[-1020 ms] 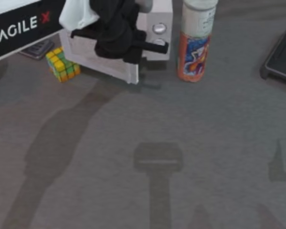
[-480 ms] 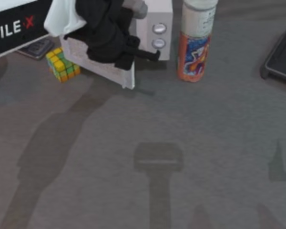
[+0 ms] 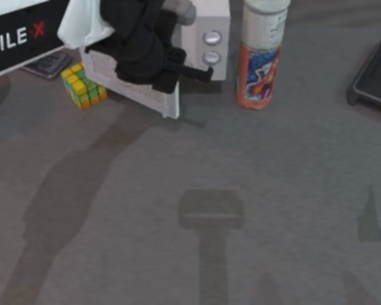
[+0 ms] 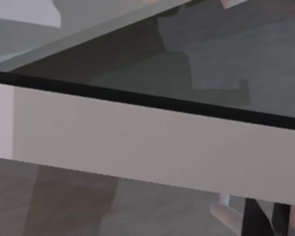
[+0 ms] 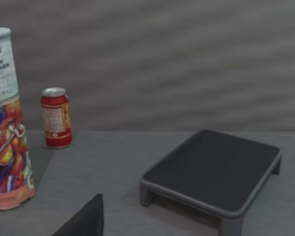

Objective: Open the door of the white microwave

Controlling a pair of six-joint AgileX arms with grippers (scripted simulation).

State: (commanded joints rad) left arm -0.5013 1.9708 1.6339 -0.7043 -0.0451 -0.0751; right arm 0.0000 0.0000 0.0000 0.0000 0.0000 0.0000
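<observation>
Left gripper's fingers (image 3: 206, 72) unclear, door (image 3: 136, 90) half-hidden

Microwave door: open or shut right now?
Open. In the top view the door is swung out at an angle from the microwave, under the left tool.

- The microwave (image 3: 206, 25) has a smooth, matt white shell that looks like plastic, with two round knobs (image 3: 211, 47) in shiny silver.
- Its door (image 3: 136, 86) is a flat white panel, plain and matt on its edge.
- The left end effector (image 3: 200, 72) looks like dull black plastic.
- The desk (image 3: 273, 190) is grey and matt with a faint woven grain.
- The bottle (image 3: 260, 57) carries a glossy printed label.
- The can (image 5: 55, 118) looks like metal, with a silvery rim.
- The tray (image 5: 214, 172) is dark, matt and smooth.
</observation>
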